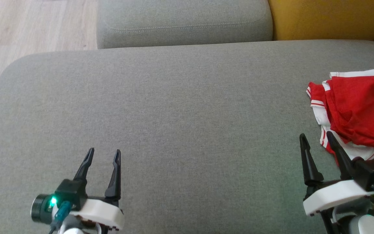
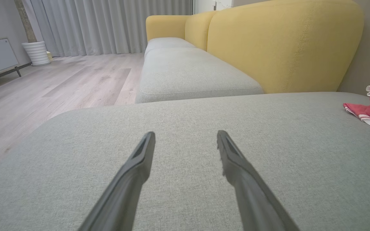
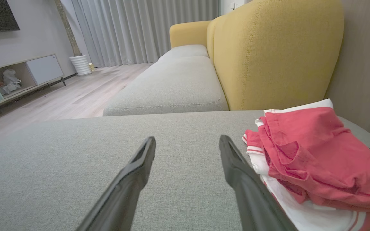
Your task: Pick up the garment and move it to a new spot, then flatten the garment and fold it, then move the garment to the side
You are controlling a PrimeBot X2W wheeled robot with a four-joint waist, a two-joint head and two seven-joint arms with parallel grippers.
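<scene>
The dark-fingered left gripper (image 1: 105,150) and right gripper (image 1: 316,135) are being held spread and empty; the crumpled red-and-white cloth garment (image 1: 355,107) risks being pinched by one layer.

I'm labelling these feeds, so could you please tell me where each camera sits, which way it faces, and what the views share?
Head view: on the head, looking forward and down at the grey cushion; left pincer lower left, right pincer lower right, both open.
Left wrist view: on the left wrist, along its fingers over the cushion toward the yellow sofa back.
Right wrist view: on the right wrist, along its fingers, garment just right of them.
Shared: all three show cushion and garment.
</scene>
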